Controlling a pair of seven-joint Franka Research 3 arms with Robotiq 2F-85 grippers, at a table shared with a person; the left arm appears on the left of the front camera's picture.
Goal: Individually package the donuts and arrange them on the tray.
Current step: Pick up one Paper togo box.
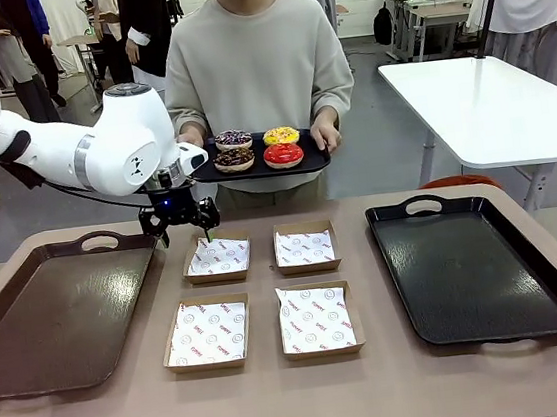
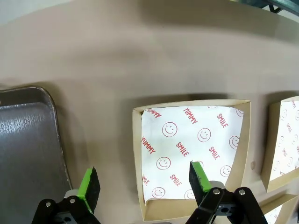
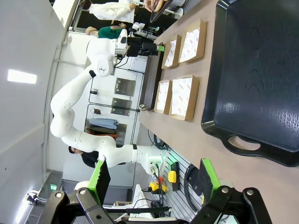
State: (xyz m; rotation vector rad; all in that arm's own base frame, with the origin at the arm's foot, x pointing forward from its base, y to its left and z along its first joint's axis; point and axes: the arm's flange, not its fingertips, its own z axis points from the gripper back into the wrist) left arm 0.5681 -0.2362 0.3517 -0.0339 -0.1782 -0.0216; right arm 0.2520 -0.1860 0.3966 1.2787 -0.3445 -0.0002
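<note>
At the far side a person holds a small black serving tray (image 1: 204, 175) with the donuts on it: a glossy red one (image 1: 283, 155), a yellow one (image 1: 281, 136), a dark chocolate one (image 1: 234, 159) and a sprinkled one (image 1: 233, 139). My left gripper (image 1: 181, 222) hangs open just over the far-left cardboard box (image 1: 218, 257). In the left wrist view the left gripper (image 2: 145, 184) straddles that box's (image 2: 191, 149) left wall with nothing between its fingers. My right gripper (image 3: 154, 179) is open and empty, off the table's edge beside the large black tray (image 3: 261, 79).
Three more paper-lined boxes lie mid-table: far right (image 1: 304, 247), near left (image 1: 208, 332), near right (image 1: 313, 319). A brown tray (image 1: 59, 314) lies at the left, the large black tray (image 1: 471, 267) at the right. A white table (image 1: 488, 104) stands behind.
</note>
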